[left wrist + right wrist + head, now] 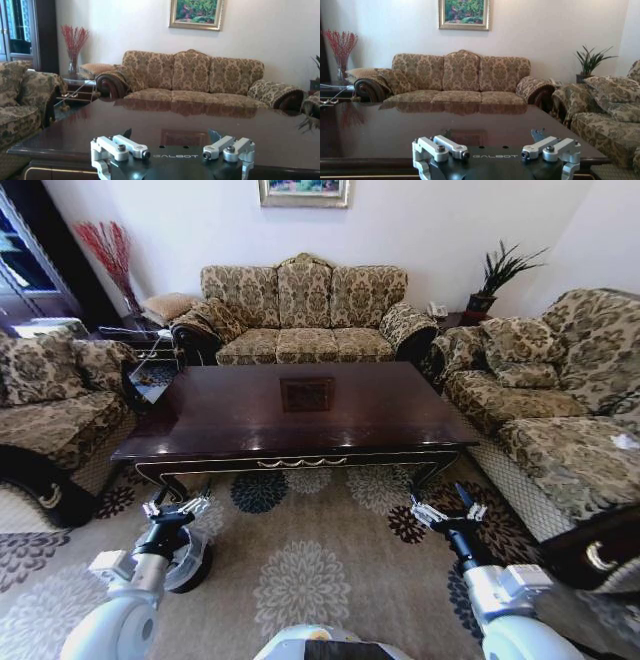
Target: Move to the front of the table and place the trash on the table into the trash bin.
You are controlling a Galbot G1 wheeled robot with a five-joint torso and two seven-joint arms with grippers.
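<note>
Both grippers hang low near the camera, short of the table [230, 420]: the left gripper [172, 508] and right gripper [447, 510] each have their 2 fingers spread apart, holding nothing. Its glossy dark top lies just ahead, with no trash or bin on it in these views, sofas [303, 310] ringing it. Reaching now risks closing on nothing, and driving closer could knock the carved apron.

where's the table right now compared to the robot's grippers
In the head view the table stands straight ahead at centre, in front of the three-seat sofa; the left gripper and right gripper are open, low before its near edge.
</note>
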